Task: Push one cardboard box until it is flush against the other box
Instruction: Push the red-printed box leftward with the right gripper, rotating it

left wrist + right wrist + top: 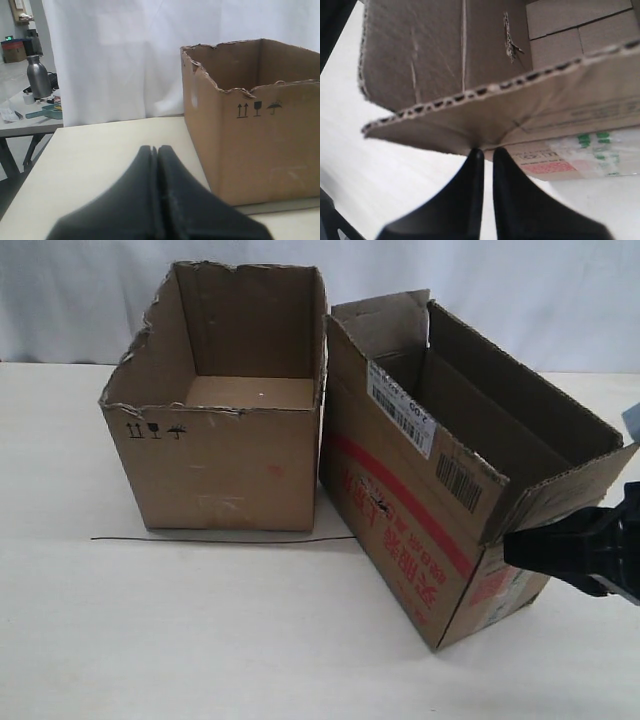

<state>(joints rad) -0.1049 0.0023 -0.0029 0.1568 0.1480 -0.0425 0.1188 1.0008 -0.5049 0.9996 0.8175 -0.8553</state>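
Only the left wrist view showed a metal bottle (38, 76) on a side table (25, 126), and the left gripper (157, 150), jaws pressed together and empty, short of the plain box (255, 125). The right wrist view alone showed green tape (592, 137) on the striped carton (420, 510), where the right gripper (484, 151), jaws almost closed on nothing, met an end flap. Both cartons stood open, bare inside; the striped one sat angled, close to the plain box only at its far corner

Exterior high over plain box (220, 470) and striped carton (400, 510), left wrist low beside box, right wrist against carton
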